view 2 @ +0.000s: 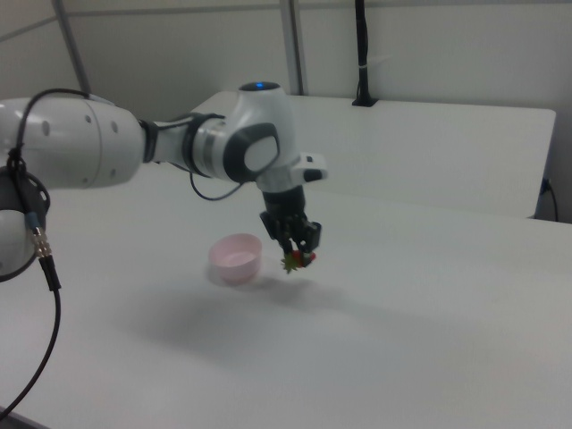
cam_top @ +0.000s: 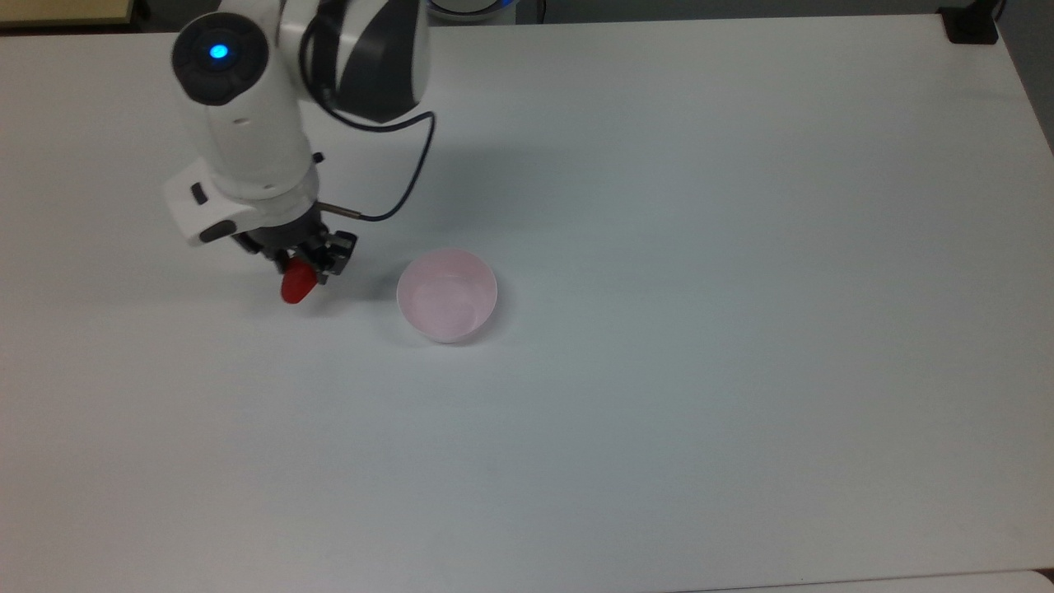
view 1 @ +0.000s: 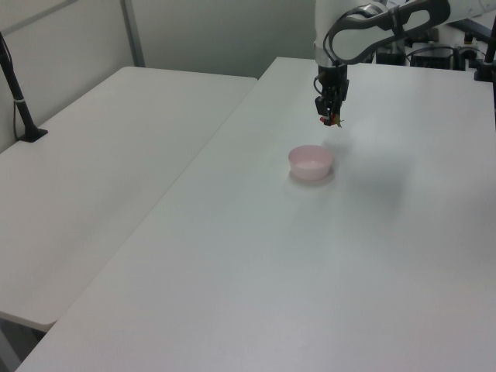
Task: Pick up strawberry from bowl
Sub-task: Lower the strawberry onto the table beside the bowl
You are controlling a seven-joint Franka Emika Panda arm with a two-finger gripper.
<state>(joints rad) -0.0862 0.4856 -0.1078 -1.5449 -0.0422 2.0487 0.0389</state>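
Observation:
My gripper [cam_top: 303,268] [view 1: 330,115] [view 2: 299,252] is shut on the red strawberry [cam_top: 296,284] [view 2: 296,260], whose green cap hangs below the fingers in the right view. It hovers above the table, to the top view's left of the bowl. The pale pink bowl [cam_top: 447,296] [view 1: 311,161] [view 2: 236,257] stands upright on the white table [cam_top: 700,329] with nothing inside it. In the left view the strawberry [view 1: 332,120] hangs behind and above the bowl.
A black cable [cam_top: 395,189] loops from the wrist toward the bowl's side. A second white table [view 1: 93,178] stands beside this one at the left view's left, with a black post [view 1: 17,93] on it. A black clamp [cam_top: 972,25] sits at the table's far corner.

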